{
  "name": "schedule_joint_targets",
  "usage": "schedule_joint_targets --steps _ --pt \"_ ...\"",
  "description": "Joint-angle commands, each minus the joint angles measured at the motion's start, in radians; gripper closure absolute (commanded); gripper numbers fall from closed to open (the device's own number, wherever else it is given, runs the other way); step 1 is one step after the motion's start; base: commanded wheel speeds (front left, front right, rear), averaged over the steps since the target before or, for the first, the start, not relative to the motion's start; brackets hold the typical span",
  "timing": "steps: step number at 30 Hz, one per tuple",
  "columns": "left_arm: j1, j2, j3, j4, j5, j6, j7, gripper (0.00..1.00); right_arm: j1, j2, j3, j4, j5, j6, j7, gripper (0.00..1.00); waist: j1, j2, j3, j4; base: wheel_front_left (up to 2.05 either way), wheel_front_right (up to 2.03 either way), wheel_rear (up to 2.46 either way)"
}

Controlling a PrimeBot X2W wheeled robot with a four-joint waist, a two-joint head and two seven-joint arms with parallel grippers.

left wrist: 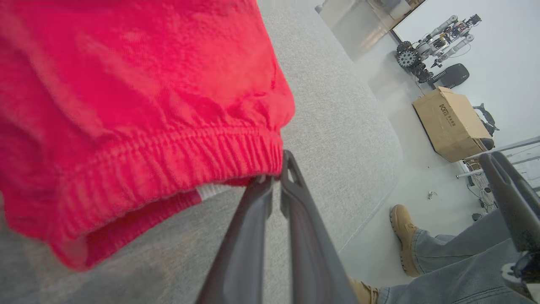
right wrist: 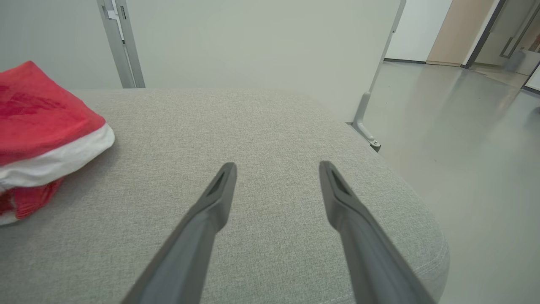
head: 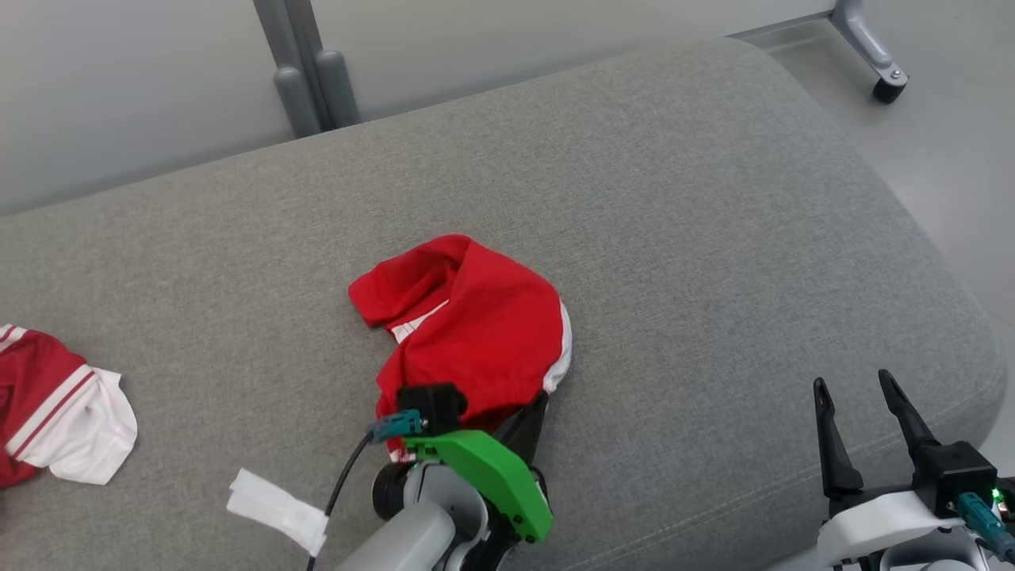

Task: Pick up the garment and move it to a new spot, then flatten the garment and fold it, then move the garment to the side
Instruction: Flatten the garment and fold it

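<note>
Lying bunched near the middle of the grey cushion (head: 714,238), the red garment (head: 476,325) shows a white band along its right edge and a ribbed elastic hem at the near side. The left gripper (left wrist: 276,173) has its two dark fingers pressed together on that hem, with just the fingertips biting the very corner of the elastic. The right gripper (head: 852,381) hangs over bare cushion well to the right, jaws wide and holding nothing.

From where I stand the hold looks thin. I'd guess a quick lift could pull the hem out of the tips, or bring up one layer only and leave the rest trailing in a twist that is harder to flatten. A low carry might also drag the cloth along the cushion.

A second red-and-white garment (head: 55,412) lies well apart at the left edge, and a white slip (head: 277,507) sits beside the left arm's cable. A person's tan boot (left wrist: 403,236) rests on the floor nearby. The cardboard box (left wrist: 449,122) beyond carries dark print, too small for me to read with any certainty
</note>
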Motion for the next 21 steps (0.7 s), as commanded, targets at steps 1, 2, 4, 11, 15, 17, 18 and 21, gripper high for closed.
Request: schedule_joint_targets --steps 1,2,4,11,15,17,18,21 --pt "-0.039 0.015 -0.009 -0.032 0.020 -0.013 0.017 1.00 0.000 0.001 -0.003 -0.003 0.003 -0.001 -0.001 0.00 0.0000 0.0000 0.000 0.008 0.00 0.00 0.00" --pt "-0.053 0.025 -0.014 -0.063 0.022 -0.025 0.035 1.00 0.003 0.001 -0.005 -0.002 0.004 -0.001 -0.001 0.00 0.0000 0.0000 -0.001 0.012 0.00 0.00 0.00" --pt "-0.093 0.060 -0.029 -0.140 0.038 -0.039 0.077 1.00 0.011 0.002 -0.008 -0.002 0.003 -0.001 -0.001 0.00 0.0000 0.0000 -0.005 0.019 0.00 0.00 0.00" --pt "-0.225 0.172 -0.014 -0.379 0.001 -0.037 0.282 1.00 0.003 0.008 0.006 0.008 0.005 -0.001 -0.001 0.00 0.0000 0.0000 -0.020 0.021 0.00 0.00 0.00" --pt "-0.323 0.197 0.052 -0.451 -0.088 -0.021 0.406 1.00 -0.016 0.014 0.015 0.014 0.014 -0.001 -0.001 0.00 0.0000 0.0000 -0.029 0.001 0.00 0.00 0.00" --pt "-0.379 0.192 0.084 -0.457 -0.127 -0.013 0.450 1.00 -0.023 0.016 0.024 0.020 0.015 -0.001 -0.001 0.00 0.0000 0.0000 -0.032 -0.014 0.00 0.00 0.00" --pt "-0.407 0.187 0.096 -0.453 -0.135 -0.009 0.467 1.00 -0.027 0.016 0.028 0.022 0.016 -0.001 -0.001 0.00 0.0000 0.0000 -0.034 -0.022 0.00 0.00 0.00" --pt "-0.483 0.164 0.126 -0.426 -0.172 -0.004 0.509 1.00 -0.041 0.018 0.032 0.026 0.017 -0.001 -0.001 0.00 0.0000 0.0000 -0.035 -0.048 0.00 0.00 0.00"
